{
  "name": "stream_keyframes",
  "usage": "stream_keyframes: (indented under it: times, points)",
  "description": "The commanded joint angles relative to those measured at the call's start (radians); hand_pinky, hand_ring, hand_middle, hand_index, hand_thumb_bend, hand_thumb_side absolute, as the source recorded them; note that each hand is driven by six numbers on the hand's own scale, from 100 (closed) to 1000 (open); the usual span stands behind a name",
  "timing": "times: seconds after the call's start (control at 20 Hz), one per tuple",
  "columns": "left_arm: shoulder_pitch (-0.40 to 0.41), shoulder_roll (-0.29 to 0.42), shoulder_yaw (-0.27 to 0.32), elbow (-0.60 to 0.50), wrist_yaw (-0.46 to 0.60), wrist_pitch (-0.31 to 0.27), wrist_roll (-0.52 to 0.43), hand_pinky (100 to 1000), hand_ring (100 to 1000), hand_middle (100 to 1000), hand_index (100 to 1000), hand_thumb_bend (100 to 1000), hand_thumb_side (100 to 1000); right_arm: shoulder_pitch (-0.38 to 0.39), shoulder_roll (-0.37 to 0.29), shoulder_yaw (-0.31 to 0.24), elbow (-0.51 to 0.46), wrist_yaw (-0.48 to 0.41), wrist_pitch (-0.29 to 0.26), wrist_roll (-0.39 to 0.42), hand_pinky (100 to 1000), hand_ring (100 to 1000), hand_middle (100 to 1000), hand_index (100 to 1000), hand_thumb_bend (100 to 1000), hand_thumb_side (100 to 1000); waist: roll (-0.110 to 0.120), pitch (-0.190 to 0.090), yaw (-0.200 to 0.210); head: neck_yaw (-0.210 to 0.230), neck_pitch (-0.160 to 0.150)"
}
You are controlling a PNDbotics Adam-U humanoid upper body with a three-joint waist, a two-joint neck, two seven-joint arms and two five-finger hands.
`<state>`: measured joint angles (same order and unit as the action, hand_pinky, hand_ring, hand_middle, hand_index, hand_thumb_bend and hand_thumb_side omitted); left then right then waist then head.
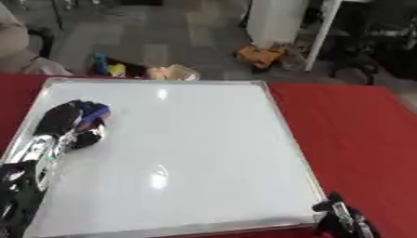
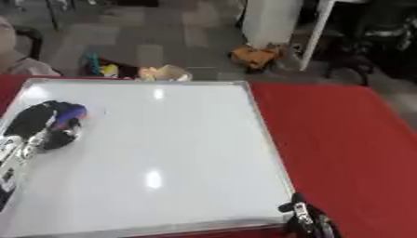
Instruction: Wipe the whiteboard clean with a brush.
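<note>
The left arm reaches in from the lower left, its black left hand (image 1: 69, 122) curled, fingers closed around a blue-topped object. The right hand (image 1: 346, 218) shows at the lower right edge, fingers pointing up.

Your left hand (image 1: 69, 124) rests on the whiteboard's (image 1: 187, 153) far-left part, curled round the brush (image 1: 96, 113). The whiteboard lies on the table (image 1: 358, 135); your right hand (image 1: 346, 221) sits off its near-right corner.

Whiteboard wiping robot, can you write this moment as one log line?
left hand: shut on blue brush | brush: on white metal-framed whiteboard, near left edge | right hand: idle at lower right corner | red table cover
</note>
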<state>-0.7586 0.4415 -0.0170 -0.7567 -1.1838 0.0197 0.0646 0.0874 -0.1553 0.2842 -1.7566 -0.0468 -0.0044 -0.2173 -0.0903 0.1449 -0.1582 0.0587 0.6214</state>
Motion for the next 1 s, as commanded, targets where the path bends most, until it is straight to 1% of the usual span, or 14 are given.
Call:
stream_keyframes:
  times: [0.05,0.25,0.3,0.6,0.65,0.7,1.0]
  points:
    - [0.023,0.007,-0.011,0.046,-0.011,0.005,-0.009,781,801,734,916,100,534,-0.007,-0.013,-0.004,-0.014,0.002,0.001,-0.002,421,354,154,552,100,842,-0.001,-0.001,0.0,-0.004,-0.012]
    - [0.024,-0.01,-0.017,0.05,-0.015,-0.002,-0.013,780,802,734,917,100,546,-0.006,-0.013,-0.004,-0.015,0.002,0.001,-0.003,421,354,154,553,100,841,-0.002,-0.001,-0.002,-0.003,-0.014]
    - [0.024,-0.012,-0.018,0.051,-0.016,-0.003,-0.014,780,803,734,918,100,570,-0.006,-0.013,-0.004,-0.015,0.002,0.001,-0.003,421,354,154,553,100,841,-0.002,-0.001,-0.002,-0.003,-0.014]
    - [0.014,-0.052,-0.035,0.047,-0.027,-0.03,-0.028,779,806,734,922,100,611,-0.008,-0.013,-0.002,-0.016,0.0,0.002,0.0,421,354,154,553,100,841,-0.004,-0.001,-0.002,-0.003,-0.014]
    - [0.009,-0.058,-0.038,0.046,-0.028,-0.033,-0.029,777,807,735,926,100,636,-0.007,-0.013,-0.002,-0.016,0.0,0.002,0.0,421,354,154,553,100,841,-0.004,-0.001,-0.002,-0.002,-0.014]
    - [0.002,-0.064,-0.039,0.047,-0.029,-0.035,-0.031,777,808,735,927,100,642,-0.007,-0.013,-0.001,-0.016,0.001,0.002,0.001,421,354,154,553,100,841,-0.005,-0.001,-0.003,-0.001,-0.015]
    - [-0.042,-0.087,-0.041,0.057,-0.034,-0.035,-0.033,775,811,737,936,100,650,-0.01,-0.01,0.005,-0.018,0.001,0.002,0.007,421,354,154,553,100,842,-0.009,0.007,-0.016,0.002,-0.025]
